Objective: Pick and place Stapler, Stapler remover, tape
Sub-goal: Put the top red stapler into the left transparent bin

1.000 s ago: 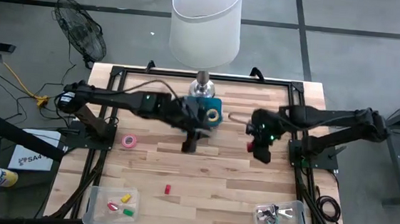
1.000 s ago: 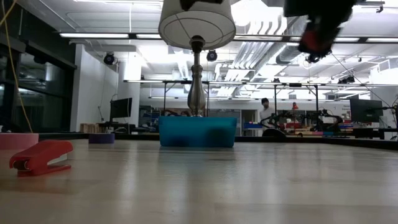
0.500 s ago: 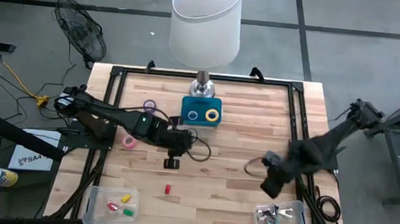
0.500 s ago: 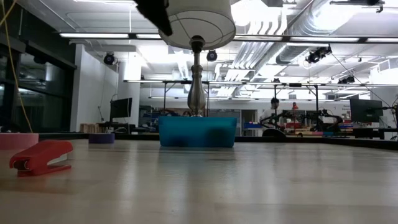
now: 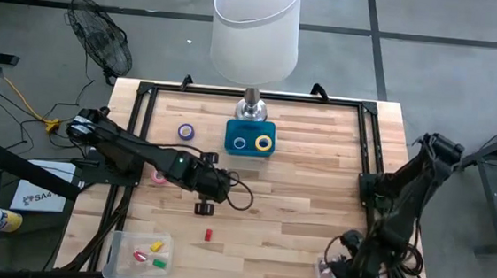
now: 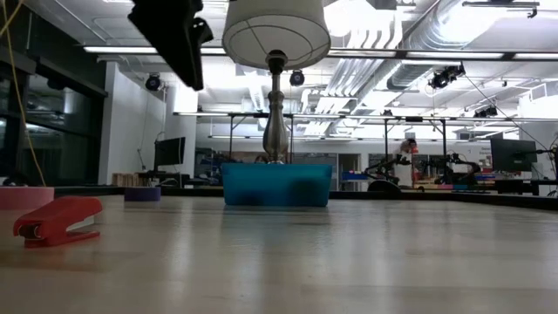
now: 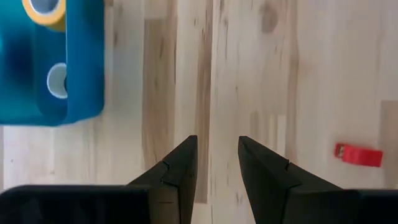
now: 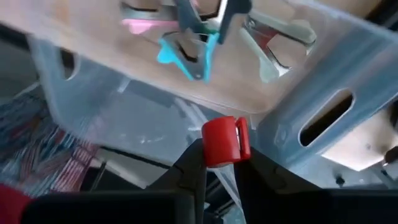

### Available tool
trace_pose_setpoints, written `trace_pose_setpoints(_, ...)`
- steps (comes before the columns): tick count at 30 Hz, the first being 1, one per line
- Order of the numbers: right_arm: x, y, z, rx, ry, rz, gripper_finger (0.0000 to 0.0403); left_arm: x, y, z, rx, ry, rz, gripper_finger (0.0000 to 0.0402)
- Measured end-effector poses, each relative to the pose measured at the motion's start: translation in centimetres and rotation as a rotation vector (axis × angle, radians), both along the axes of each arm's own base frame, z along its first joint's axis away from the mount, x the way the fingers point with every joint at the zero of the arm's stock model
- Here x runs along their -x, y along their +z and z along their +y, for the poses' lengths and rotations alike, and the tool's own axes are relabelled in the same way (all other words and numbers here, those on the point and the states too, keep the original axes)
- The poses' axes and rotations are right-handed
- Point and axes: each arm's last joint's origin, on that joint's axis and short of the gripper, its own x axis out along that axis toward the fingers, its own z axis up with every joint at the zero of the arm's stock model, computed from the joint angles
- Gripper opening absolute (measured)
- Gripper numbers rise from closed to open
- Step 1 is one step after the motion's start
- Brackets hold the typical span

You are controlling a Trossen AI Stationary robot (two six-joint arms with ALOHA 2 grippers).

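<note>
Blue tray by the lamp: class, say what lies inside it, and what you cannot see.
Inside the blue tray lie two tape rolls: a yellow roll and a white roll. In the low view the tray's wall hides both. The tray floor under the rolls is covered.

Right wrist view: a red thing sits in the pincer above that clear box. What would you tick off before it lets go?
1. Right pincer grips the red piece firmly: ok.
2. Red piece is over the clear bin's opening, not its wall: cannot tell.
3. The bin has room beside the staple removers: ok.
4. Left pincer is open, empty and above the bare table: ok.
5. The two arms are far apart in the high view: ok.
</note>
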Motion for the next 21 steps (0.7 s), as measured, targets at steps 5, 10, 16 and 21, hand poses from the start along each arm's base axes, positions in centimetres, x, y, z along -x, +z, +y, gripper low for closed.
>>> trace_pose_setpoints(5,-0.2,-1.7,1.4,0.025,-0.038,0.04,0.0065,0.2,-0.6,0.2,-0.016,0.004,0.022,0.0113)
trace_pose_setpoints(10,-0.5,-2.3,1.8,0.034,-0.028,0.042,0.0066,0.2,-0.6,0.2,-0.029,0.001,0.021,0.0113)
trace_pose_setpoints(16,-0.5,-2.3,1.8,0.024,0.017,0.033,0.0114,0.3,-0.5,0.3,-0.031,0.002,0.017,0.0113)
trace_pose_setpoints(21,-0.5,-2.4,1.5,0.038,0.045,0.031,0.0186,0.6,-0.1,0.4,-0.038,0.012,0.011,0.0113)
